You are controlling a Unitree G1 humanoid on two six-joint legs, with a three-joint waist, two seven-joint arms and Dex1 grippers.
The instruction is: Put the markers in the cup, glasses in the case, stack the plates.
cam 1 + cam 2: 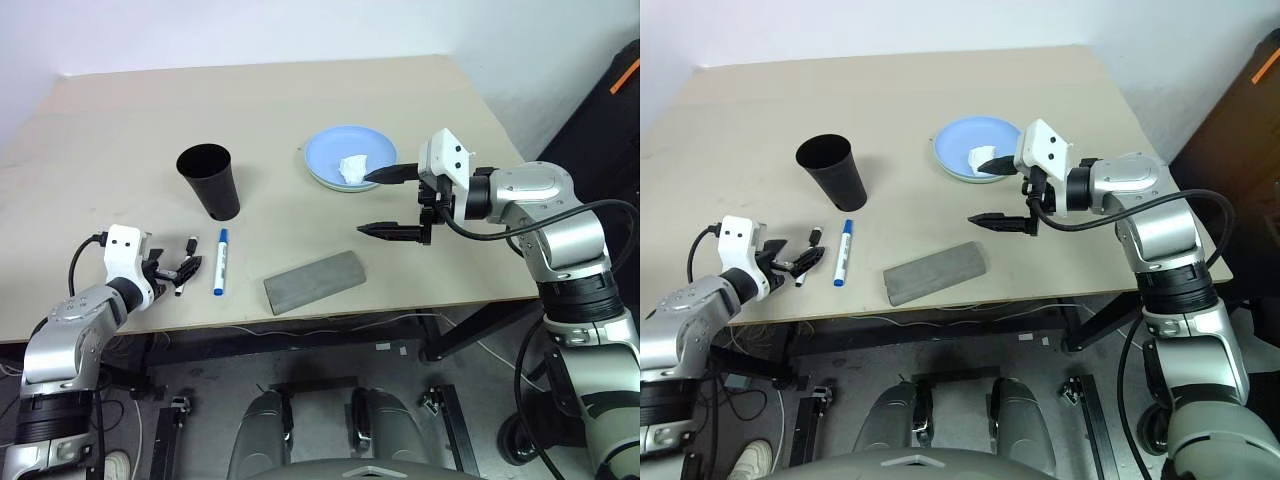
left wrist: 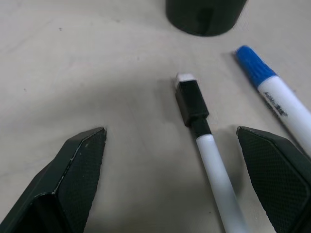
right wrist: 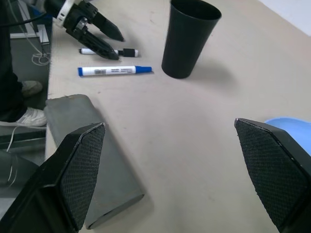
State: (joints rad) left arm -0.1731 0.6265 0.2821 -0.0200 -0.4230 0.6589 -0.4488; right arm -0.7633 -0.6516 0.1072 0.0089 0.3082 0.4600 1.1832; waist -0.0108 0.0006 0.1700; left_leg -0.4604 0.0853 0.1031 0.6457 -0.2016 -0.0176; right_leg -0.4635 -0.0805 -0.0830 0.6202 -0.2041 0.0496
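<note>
From the head views the beige table (image 1: 300, 110) carries the cup (image 1: 211, 180) standing upright, a tapered matte black tumbler, with the two markers lying just in front of it: the blue-capped marker (image 1: 220, 262) and, beside it toward the robot's left, the black-capped marker (image 1: 186, 262). The grey case (image 1: 314, 281) lies closed near the front edge, oblong with rounded corners. A light blue plate (image 1: 345, 156) sits farther back with a crumpled white tissue (image 1: 353, 167) on it.

The left wrist view adds detail the head views lack – the black-capped marker has a small white end plug and a smooth white barrel, and the textured black pads (image 2: 80, 167) of the left gripper (image 1: 176, 272) stand wide apart on either side of it, not touching it. Grey print runs along the blue marker's barrel, too blurred to read.

The right wrist view shows a grey label band on the blue marker, also unreadable. The right gripper (image 1: 388, 202) hangs spread wide above the table between plate and case – holding nothing
</note>
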